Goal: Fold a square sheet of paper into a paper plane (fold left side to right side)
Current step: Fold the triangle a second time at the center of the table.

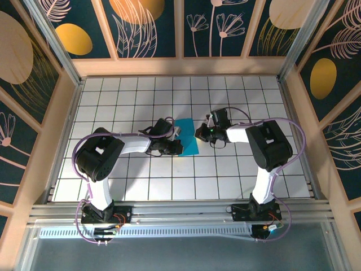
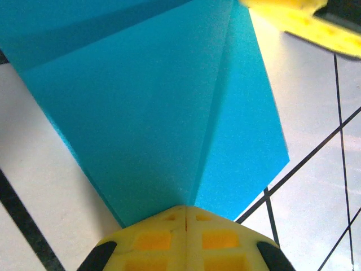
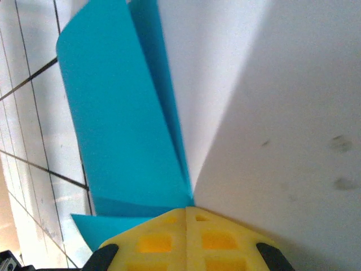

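From above, we see the square sheet of paper lying near the middle of the white tiled table, directly between the two arms. It reads as a strip longer than it is wide. Its long axis runs from the near side to the far side with a slight tilt, so we judge it already partly folded. The left gripper meets its left edge and the right gripper its right edge, so neither arm is nearer. For a left-to-right fold, we judge that the left edge must travel across the long axis toward the right arm.

In the left wrist view, the left gripper's yellow fingers are pressed together on the sheet's near edge, pinching it. The sheet fans away from them with a crease running straight ahead, and the right gripper's yellow tip sits just beside the middle of its right edge.

In the right wrist view, the right gripper's fingers are likewise pressed together, touching the sheet's right edge without pinching it. We cannot tell whether the pale expanse beside them is table or paper.

The tiles are flat, glossy and bare all round the sheet. The wooden frame stands well apart, leaving ample room to swing.
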### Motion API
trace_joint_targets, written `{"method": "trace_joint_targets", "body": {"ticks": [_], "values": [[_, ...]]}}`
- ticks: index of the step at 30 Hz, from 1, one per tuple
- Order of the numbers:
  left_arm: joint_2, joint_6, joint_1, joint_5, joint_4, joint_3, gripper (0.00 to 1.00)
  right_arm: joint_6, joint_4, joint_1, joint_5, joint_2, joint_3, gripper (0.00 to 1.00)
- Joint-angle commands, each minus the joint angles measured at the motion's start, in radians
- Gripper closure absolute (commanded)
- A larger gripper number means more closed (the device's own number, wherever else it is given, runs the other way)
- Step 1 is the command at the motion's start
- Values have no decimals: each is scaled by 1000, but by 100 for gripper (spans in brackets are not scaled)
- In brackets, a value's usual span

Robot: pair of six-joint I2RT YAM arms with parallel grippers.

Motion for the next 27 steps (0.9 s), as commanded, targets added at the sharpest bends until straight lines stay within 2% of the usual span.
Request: {"method": "trace_joint_targets", "body": {"ticks": [1,7,12,18,27], "values": [[28,10,3,-77,-146,-52,100,-52,-70,-49,100,31,33,100],[18,15,3,-70,-135,-47,100,-74,-117,-59,100,-72,46,100],[17,18,2,-70,-135,-41,100,-18,-60,-11,15,-139,-9,100],[14,19,2,-69,-133,-41,100,58,30,85,-21,-98,-26,100],[14,20,2,-60,-132,-35,100,84,45,112,-8,15,13,100]]}}
